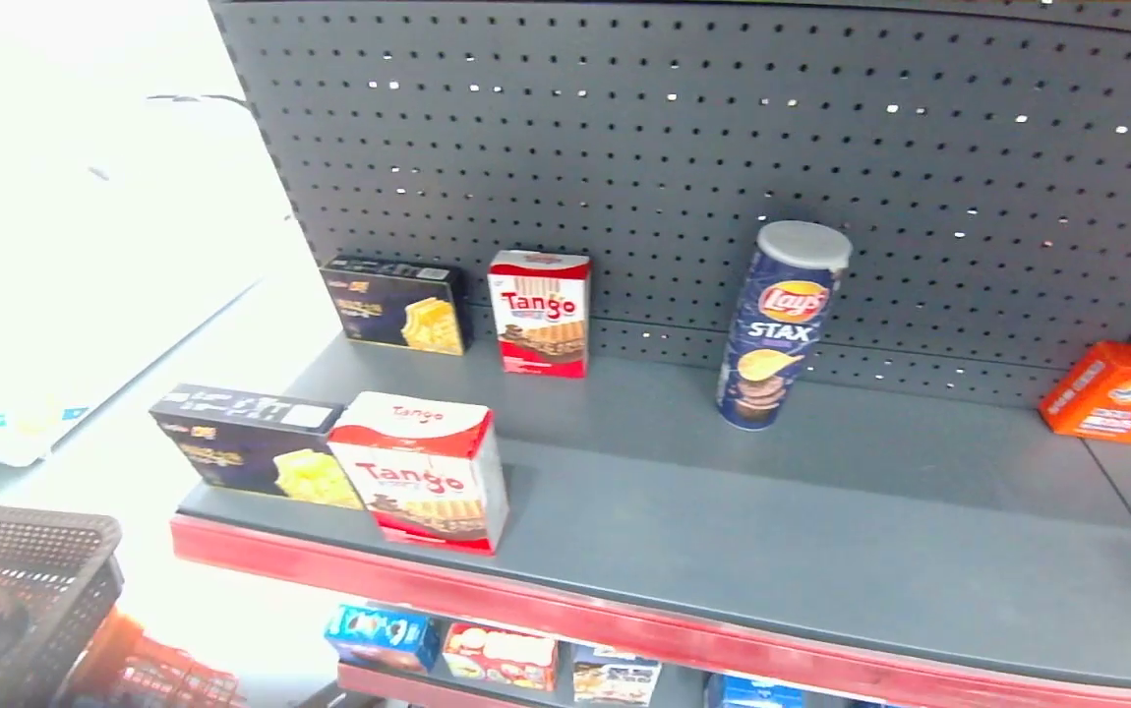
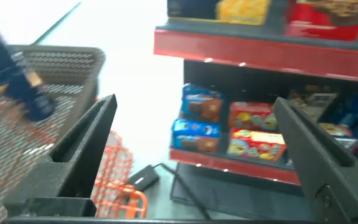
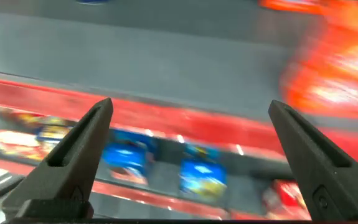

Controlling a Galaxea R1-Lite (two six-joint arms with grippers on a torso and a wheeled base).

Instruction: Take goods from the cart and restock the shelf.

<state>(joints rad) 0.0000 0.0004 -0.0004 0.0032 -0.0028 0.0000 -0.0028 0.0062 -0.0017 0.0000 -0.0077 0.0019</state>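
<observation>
The grey shelf (image 1: 723,511) with a red front lip holds two black-and-yellow boxes (image 1: 251,442) (image 1: 398,305), two red-and-white wafer boxes (image 1: 425,470) (image 1: 539,313), a tall blue chip can (image 1: 782,324) and an orange box (image 1: 1121,393). A dark mesh cart basket (image 1: 25,590) sits low at the left. My left gripper (image 2: 194,102) is open and holds nothing, between the basket (image 2: 60,68), which has a dark blue item (image 2: 23,93) in it, and the lower shelf. My right gripper (image 3: 189,106) is open and holds nothing, just below the shelf's red lip (image 3: 166,112), near a blurred orange box (image 3: 334,68).
The lower shelf (image 1: 487,678) carries blue packs (image 2: 197,118) and red-and-yellow packs (image 2: 256,134). A pegboard wall (image 1: 723,147) backs the shelf. Bare shelf lies in front of the can and to its right. An orange crate (image 2: 119,180) stands under the basket.
</observation>
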